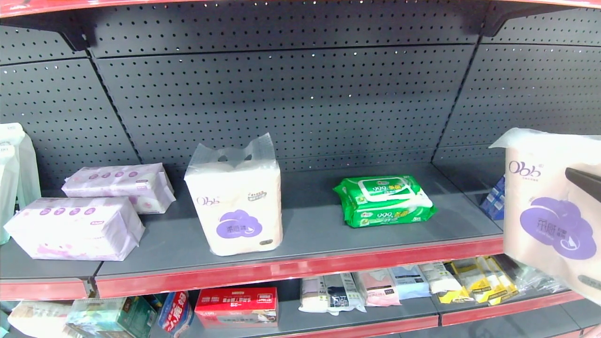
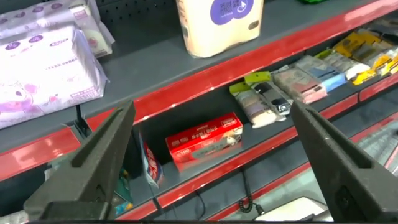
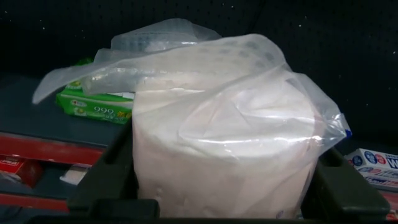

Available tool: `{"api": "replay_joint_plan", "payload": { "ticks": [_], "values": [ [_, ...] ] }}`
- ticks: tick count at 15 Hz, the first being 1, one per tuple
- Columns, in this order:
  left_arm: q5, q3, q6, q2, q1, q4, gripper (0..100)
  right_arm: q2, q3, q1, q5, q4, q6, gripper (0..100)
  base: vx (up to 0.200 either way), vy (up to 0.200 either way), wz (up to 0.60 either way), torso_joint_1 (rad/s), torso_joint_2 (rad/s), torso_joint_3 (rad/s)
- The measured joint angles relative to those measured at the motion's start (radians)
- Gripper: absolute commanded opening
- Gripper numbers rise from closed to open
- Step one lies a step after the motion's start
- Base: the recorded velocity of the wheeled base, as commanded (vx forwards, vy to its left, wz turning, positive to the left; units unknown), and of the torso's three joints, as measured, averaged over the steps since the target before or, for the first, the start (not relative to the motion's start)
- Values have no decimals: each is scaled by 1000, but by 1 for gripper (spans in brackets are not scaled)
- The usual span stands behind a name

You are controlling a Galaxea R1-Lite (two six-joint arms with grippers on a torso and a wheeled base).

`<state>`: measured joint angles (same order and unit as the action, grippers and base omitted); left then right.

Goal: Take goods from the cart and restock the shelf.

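Note:
A cream toilet-paper pack [image 1: 551, 211] with a purple cloud print hangs at the far right, level with the shelf board's [image 1: 300, 267] front edge. My right gripper [image 3: 227, 202] is shut on it, and one dark finger [image 1: 582, 180] crosses its face. In the right wrist view the wrapped pack [image 3: 224, 143] sits between both fingers. A matching pack [image 1: 235, 206] stands upright on the shelf, left of centre. My left gripper [image 2: 211, 186] is open and holds nothing, low in front of the lower shelf.
Green wet wipes [image 1: 385, 199] lie right of the standing pack. Two purple tissue packs [image 1: 75, 227] lie at the shelf's left. Blue boxes [image 1: 493, 199] sit at the far right. The lower shelf holds a red box [image 2: 204, 140] and several flat packets [image 1: 404, 281].

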<state>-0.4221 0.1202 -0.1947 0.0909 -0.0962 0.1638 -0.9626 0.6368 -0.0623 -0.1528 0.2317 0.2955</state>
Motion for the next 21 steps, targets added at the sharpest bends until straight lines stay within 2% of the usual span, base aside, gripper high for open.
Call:
{"api": "replay_joint_plan", "payload": {
  "ticks": [3,10,15,18,19,21],
  "values": [
    [12,-19,-10,0,0,-2,100,-11,6,-1,0,1,0,0,0,0,400,3,2,2],
    [15,-24,-8,0,0,-3,100,-26,9,-1,0,1,1,0,0,0,600,2,1,3],
    [22,-24,-9,0,-1,-3,100,-28,29,0,-3,6,-3,0,0,0,0,0,0,0],
    [125,-23,2,0,0,-3,100,-46,35,43,-11,7,-10,0,0,0,0,0,0,0],
    [148,-23,17,0,-1,-3,100,-60,37,70,-11,21,-18,0,0,0,0,0,0,0],
    [236,-23,52,1,0,-4,100,-101,42,119,-11,91,-41,0,0,0,0,0,0,0]
  ]
}}
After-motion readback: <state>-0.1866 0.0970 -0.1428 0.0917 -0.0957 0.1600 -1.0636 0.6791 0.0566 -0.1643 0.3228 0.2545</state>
